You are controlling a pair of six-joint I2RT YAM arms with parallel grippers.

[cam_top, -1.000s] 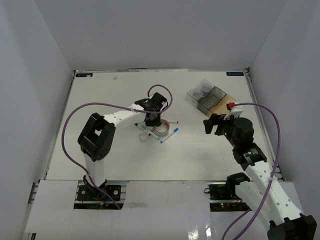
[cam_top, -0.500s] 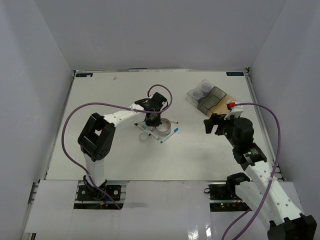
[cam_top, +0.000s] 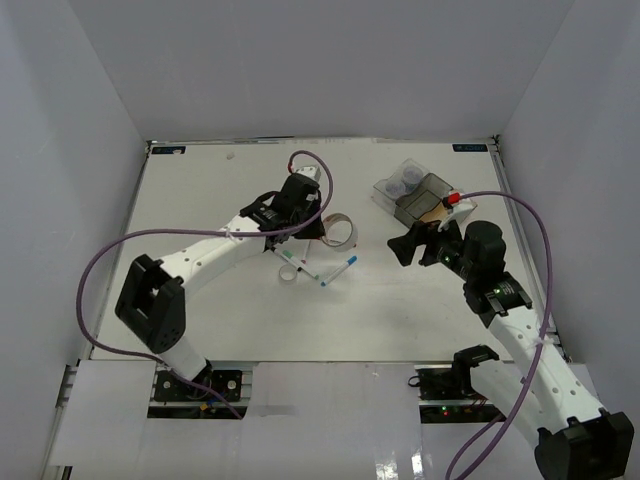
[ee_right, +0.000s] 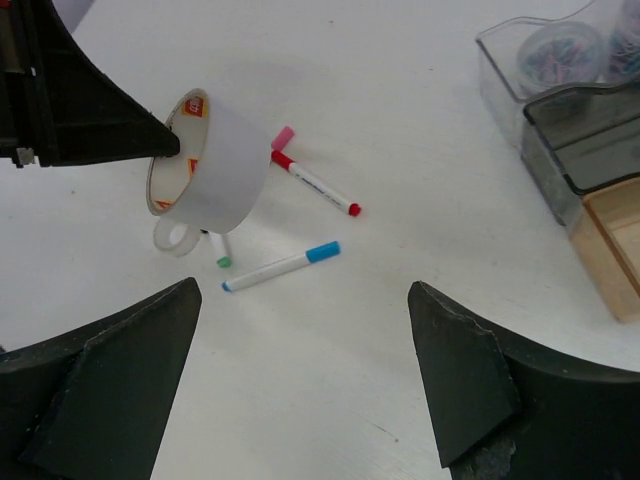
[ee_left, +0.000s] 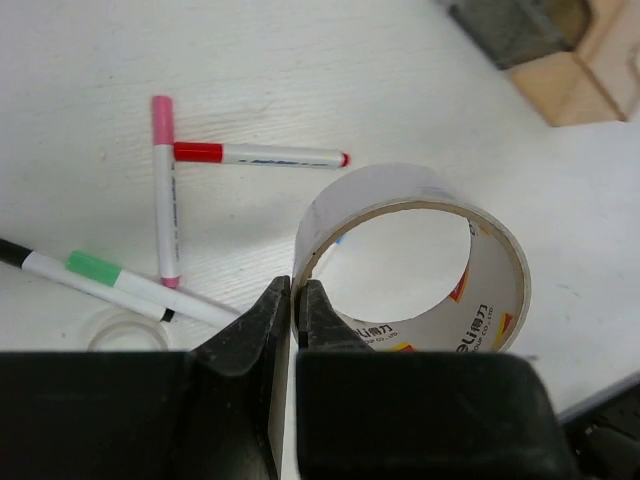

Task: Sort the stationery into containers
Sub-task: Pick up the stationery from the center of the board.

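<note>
My left gripper [ee_left: 298, 300] is shut on the wall of a large white tape roll [ee_left: 415, 260] and holds it above the table [cam_top: 338, 232]. Below it lie a red-capped marker [ee_left: 255, 154], a pink marker [ee_left: 163, 190], a green-capped marker [ee_left: 110, 280], a blue-capped marker [ee_right: 280, 265] and a small clear tape roll [ee_right: 175, 238]. The three joined bins stand at the back right: the clear one [ee_right: 560, 50] holds two purple-lidded tubs, then the grey one [ee_right: 590, 140] and the amber one [ee_right: 615, 250]. My right gripper [ee_right: 305, 370] is open and empty, between the markers and the bins.
White walls close in the table [cam_top: 200, 300] on three sides. The right arm's purple cable [cam_top: 545, 250] loops out near the right wall. The left arm [cam_top: 200, 255] stretches across the left middle of the table.
My left gripper has lifted the large tape roll off the markers and carried it up and to the right. My right gripper has shifted a little left.
</note>
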